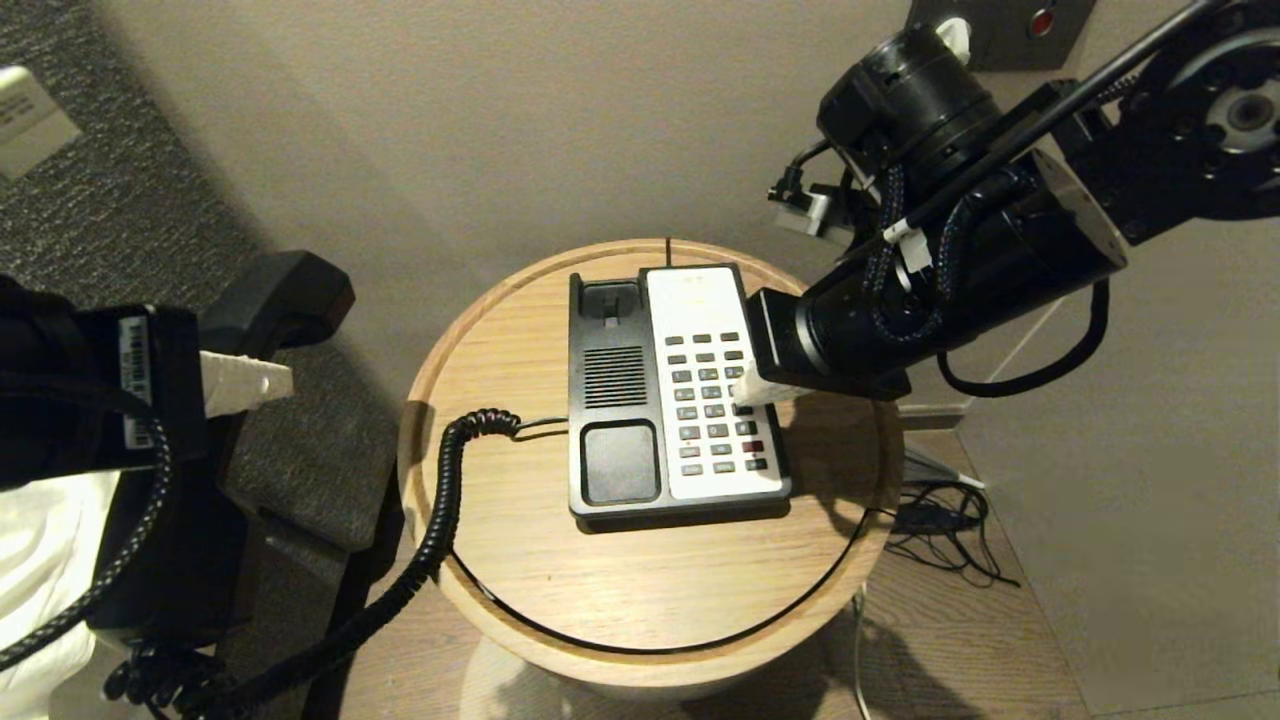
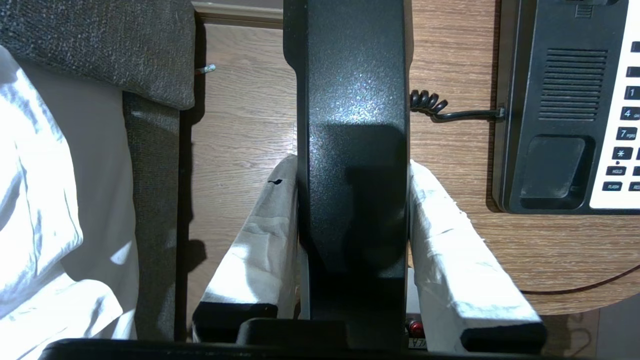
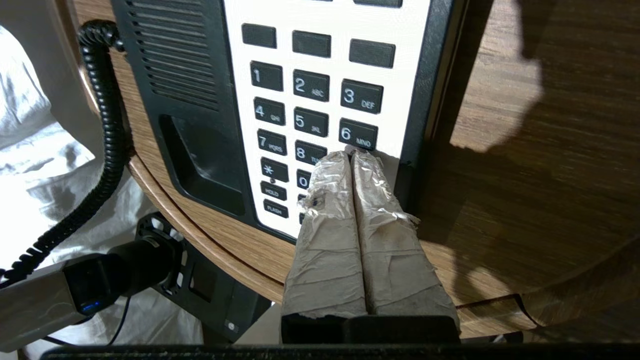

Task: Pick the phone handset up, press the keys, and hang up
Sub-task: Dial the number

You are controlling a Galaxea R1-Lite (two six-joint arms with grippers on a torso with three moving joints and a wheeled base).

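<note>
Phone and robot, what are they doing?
The robot's left end effector holds the phone handset lifted off to the side of the round table. Its right end effector, fingers pressed together, pokes at the keypad on the phone base, near the 9 key. The cradle is empty, so hanging up comes later.

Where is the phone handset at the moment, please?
In the head view the phone handset is off its cradle, clamped in the left gripper out past the left edge of the round table, its coiled cord trailing back to the phone base.
</note>
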